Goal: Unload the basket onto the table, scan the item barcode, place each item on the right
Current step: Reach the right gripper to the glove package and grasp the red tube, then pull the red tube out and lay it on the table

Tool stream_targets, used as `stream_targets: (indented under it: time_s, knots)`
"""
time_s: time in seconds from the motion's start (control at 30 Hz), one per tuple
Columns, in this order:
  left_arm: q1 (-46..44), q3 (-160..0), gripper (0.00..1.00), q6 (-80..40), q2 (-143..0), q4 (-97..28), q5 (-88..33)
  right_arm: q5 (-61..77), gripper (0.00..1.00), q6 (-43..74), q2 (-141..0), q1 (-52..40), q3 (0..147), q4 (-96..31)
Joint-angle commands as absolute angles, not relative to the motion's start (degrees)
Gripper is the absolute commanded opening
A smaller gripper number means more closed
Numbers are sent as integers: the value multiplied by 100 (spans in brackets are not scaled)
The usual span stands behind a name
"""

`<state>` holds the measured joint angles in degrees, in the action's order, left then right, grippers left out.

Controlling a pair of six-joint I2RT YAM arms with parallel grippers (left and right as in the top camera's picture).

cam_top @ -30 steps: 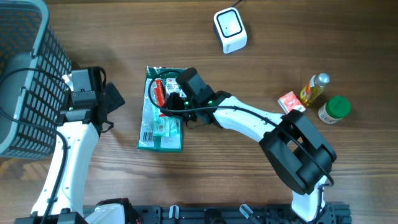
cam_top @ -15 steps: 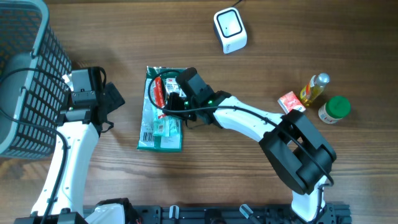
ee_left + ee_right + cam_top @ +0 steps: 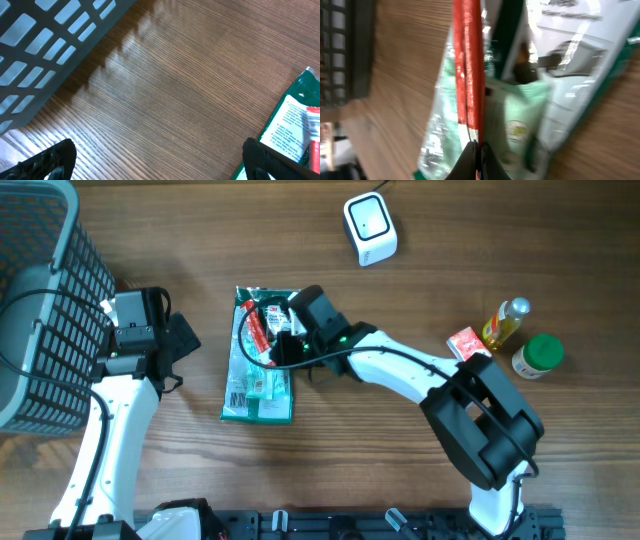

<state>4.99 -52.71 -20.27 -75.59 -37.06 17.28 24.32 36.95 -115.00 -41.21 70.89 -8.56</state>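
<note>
The item, a flat green packet (image 3: 258, 375) with a white printed label and a separate red stick lying on it, lies on the table left of centre. My right gripper (image 3: 276, 340) is over its upper half. In the right wrist view that gripper (image 3: 476, 156) is shut, pinching the red stick (image 3: 467, 65), which lies over the packet. The white scanner (image 3: 370, 228) stands at the far edge. My left gripper (image 3: 186, 340) hovers left of the packet; in its wrist view it (image 3: 157, 162) is open over bare wood, with the packet's corner (image 3: 295, 125) at right.
A dark mesh basket (image 3: 40, 300) fills the left side, close to the left arm. A small red box (image 3: 468, 342), a yellow bottle (image 3: 505, 322) and a green-lidded jar (image 3: 540, 356) are grouped at the right.
The right gripper has closed on the red stick and begun to move it; the packet has stayed flat in place. The left arm has not moved.
</note>
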Motion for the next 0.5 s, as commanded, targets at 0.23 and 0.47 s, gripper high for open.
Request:
stream_targets:
  time_s: [0.23,0.47]
  knots:
    - [526,-5249,100,-2018,-7585,-3691,1741,2097,5,1468,-10814,-3889,7153,-2228]
    - [526,-5249,100,-2018,-7585,-3691,1741,2115,4,897,-10694,-3413,7159,-3087]
